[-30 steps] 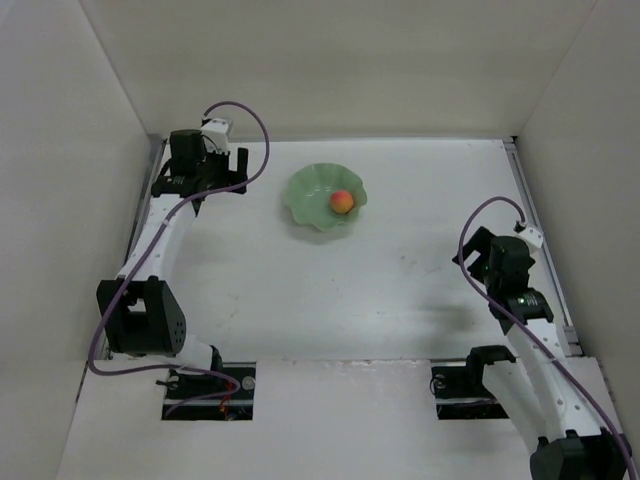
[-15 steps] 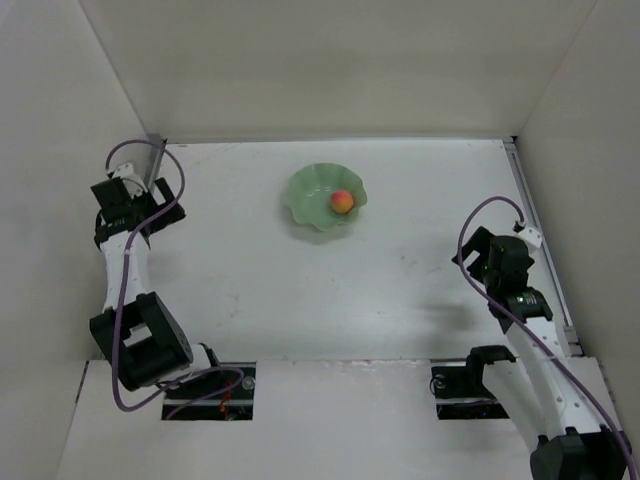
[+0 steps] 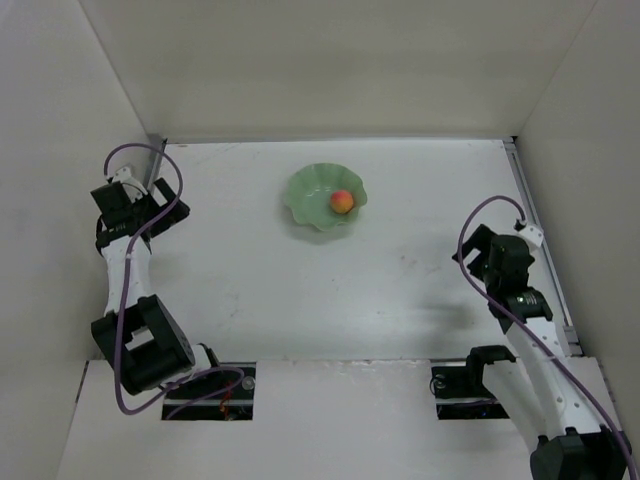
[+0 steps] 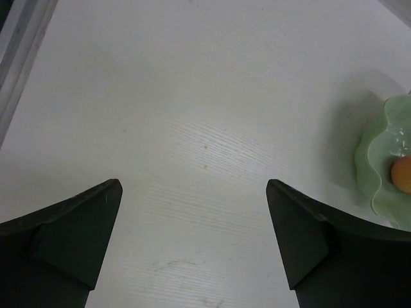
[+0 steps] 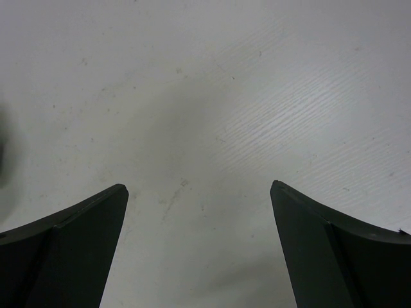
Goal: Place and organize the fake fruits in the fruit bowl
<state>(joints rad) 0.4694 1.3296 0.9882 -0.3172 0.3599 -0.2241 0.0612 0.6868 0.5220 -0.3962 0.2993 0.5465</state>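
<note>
1. We see the fruit (image 3: pixel 342 202) lying inside the bowl (image 3: pixel 305 195), a little right of the bowl's middle.
2. Our left claw (image 4: pixel 194 184) stands wide and holds nothing. It is well to the left of the bowl, over bare table (image 3: pixel 300 290).
3. Our right claw (image 5: pixel 199 186) is also spread wide and empty, well apart from the bowl, to its right and on its near side.
4. From the left wrist we catch the bowl at the right edge of the view, with the fruit in it.
</note>
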